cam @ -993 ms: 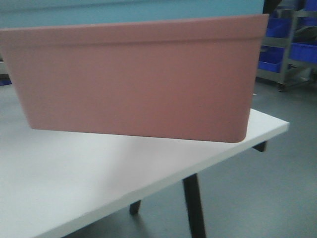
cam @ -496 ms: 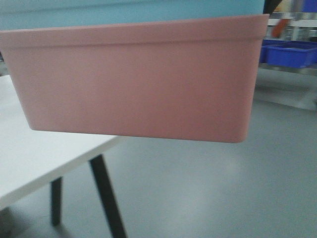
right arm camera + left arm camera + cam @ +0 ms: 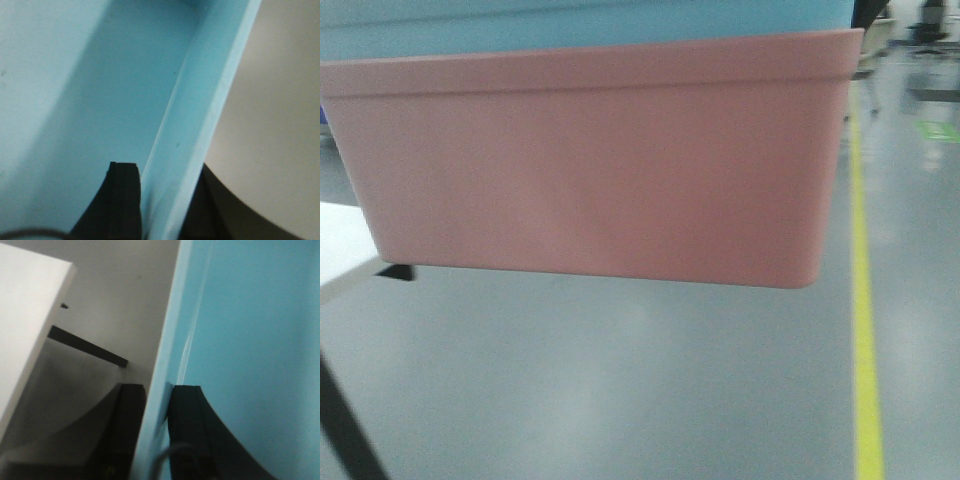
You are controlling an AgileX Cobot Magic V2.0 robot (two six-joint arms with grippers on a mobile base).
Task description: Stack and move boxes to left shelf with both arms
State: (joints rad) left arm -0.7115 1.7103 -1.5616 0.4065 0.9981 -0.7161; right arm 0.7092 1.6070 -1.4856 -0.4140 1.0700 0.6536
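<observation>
The salmon pink box (image 3: 590,160) fills most of the front view, held up in the air, with the light blue box (image 3: 580,22) nested inside it and showing above its rim. My left gripper (image 3: 156,395) is shut on the left wall of the light blue box (image 3: 250,340), one finger outside and one inside. My right gripper (image 3: 165,172) is shut on the right wall of the light blue box (image 3: 75,90) the same way. The left shelf is out of view.
A white table corner (image 3: 340,245) with a black leg (image 3: 345,430) sits at the lower left, also seen as the white table (image 3: 25,330) in the left wrist view. Grey floor with a yellow line (image 3: 863,330) runs on the right.
The background has swept sideways: the table slid off to the left and the blue-crate racks left the view. The stacked boxes keep the same place in the front view.
</observation>
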